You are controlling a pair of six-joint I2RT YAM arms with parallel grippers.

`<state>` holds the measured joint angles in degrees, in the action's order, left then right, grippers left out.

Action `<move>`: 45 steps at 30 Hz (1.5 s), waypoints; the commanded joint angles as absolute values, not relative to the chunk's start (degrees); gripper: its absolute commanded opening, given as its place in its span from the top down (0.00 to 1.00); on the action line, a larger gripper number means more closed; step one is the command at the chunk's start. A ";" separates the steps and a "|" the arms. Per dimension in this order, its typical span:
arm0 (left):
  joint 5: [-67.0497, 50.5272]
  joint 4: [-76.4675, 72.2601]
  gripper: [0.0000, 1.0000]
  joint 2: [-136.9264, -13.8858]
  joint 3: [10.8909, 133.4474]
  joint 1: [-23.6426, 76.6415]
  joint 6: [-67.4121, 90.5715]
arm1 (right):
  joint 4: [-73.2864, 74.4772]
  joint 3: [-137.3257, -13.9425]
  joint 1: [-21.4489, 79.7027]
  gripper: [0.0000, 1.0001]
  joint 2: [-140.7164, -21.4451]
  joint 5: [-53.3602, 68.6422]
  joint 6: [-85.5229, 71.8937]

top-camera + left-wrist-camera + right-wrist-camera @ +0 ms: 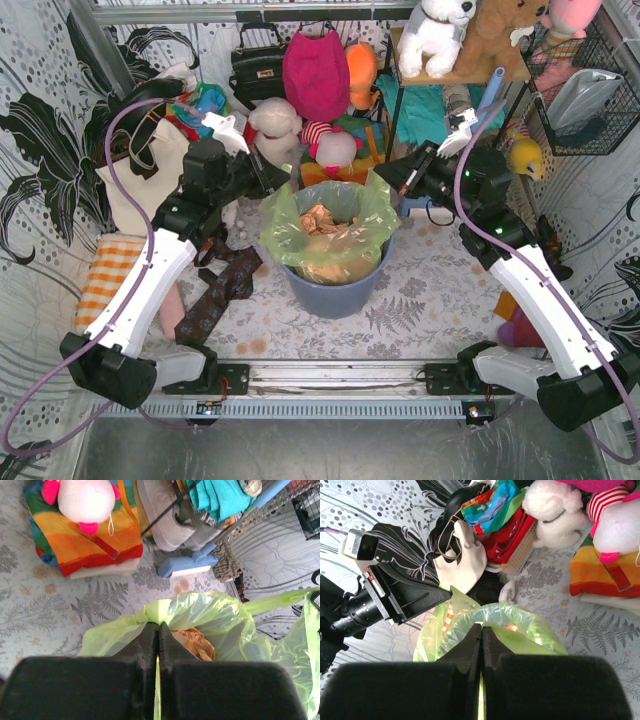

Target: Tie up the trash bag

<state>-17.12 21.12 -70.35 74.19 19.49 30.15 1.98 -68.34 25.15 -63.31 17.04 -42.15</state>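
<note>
The lime-green trash bag [330, 228] lines a blue-grey round bin [335, 290] at mid-table, with tan crumpled paper [322, 218] inside. My left gripper [283, 185] is shut on the bag's left rim; in the left wrist view its jaws [158, 626] pinch a fold of green film [210, 612]. My right gripper [385, 180] is shut on the bag's right rim; in the right wrist view its jaws [481, 627] pinch the film [520, 620]. Both rims are lifted a little off the bin's edge.
Plush toys [275, 120], a magenta fabric bag [315, 70], a black handbag [257, 65] and a striped cushion [90, 542] crowd the back. A cream tote [145, 180] and orange-striped cloth [110, 275] lie left. A wire basket [590, 90] hangs right.
</note>
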 commanded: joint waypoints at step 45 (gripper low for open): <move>-29.46 -19.55 0.89 -54.80 73.87 18.90 35.73 | -3.78 -89.68 25.23 1.00 -64.21 22.45 -39.27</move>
